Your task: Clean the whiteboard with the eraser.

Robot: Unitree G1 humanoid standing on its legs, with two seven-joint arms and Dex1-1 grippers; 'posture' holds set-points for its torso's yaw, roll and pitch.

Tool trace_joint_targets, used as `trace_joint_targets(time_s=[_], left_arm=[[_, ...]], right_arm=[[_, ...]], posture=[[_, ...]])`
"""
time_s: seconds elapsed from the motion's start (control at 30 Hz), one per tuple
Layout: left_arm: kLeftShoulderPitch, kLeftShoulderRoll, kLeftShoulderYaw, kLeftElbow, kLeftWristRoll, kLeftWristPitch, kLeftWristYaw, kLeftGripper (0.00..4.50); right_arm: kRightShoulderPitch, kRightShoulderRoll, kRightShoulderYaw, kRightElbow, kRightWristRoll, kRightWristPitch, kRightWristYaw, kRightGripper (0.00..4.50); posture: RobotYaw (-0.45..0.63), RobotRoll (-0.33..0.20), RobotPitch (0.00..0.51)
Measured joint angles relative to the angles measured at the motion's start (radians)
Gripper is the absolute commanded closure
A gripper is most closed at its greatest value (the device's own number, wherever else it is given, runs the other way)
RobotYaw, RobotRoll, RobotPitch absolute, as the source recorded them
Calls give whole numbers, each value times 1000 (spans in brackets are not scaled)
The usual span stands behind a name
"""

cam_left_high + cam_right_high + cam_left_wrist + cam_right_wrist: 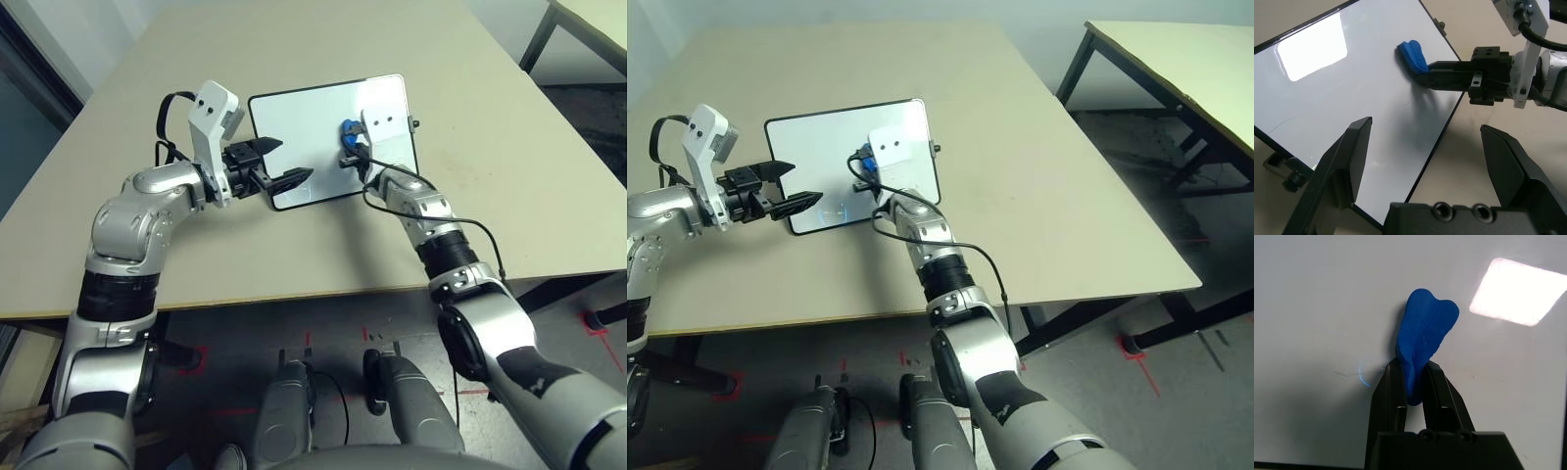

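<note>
The whiteboard (pixel 304 122) is propped at an angle on the tan table, white inside a thin black frame. My right gripper (pixel 1413 377) is shut on the blue eraser (pixel 1425 333), whose rounded end presses on the board's surface towards its right side. A faint blue arc (pixel 1362 377) remains on the board just beside the right fingers. My left gripper (pixel 292 160) stands open, hovering over the board's near left corner, nothing between its fingers (pixel 1352 152). In the left wrist view the eraser (pixel 1413 55) and the right gripper (pixel 1425 73) show across the board (pixel 1342 93).
The table (pixel 490 147) stretches wide on the board's right and behind it; its front edge runs just below my forearms. A second table (pixel 1176 59) with black legs stands off to the right across a gap of floor.
</note>
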Motion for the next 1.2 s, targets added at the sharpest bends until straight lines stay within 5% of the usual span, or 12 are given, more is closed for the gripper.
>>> trace_joint_targets(time_s=[0.47, 0.7, 1.0, 1.2], left_arm=[[-7, -5, 2, 21, 6, -40, 2, 0], [-71, -71, 127, 155, 65, -300, 182, 0], [-68, -70, 341, 392, 182, -643, 536, 0], [60, -96, 371, 490, 198, -684, 599, 0]], right_arm=[[22, -45, -60, -42, 9, 32, -21, 4062], [5, -199, -133, -308, 17, 51, -41, 4062], [89, -357, -197, -180, 3, 169, -27, 4062], [99, -368, -158, -130, 4, 244, 82, 4062]], posture=[[-17, 0, 151], [-27, 0, 132], [-18, 0, 100], [-12, 0, 92]])
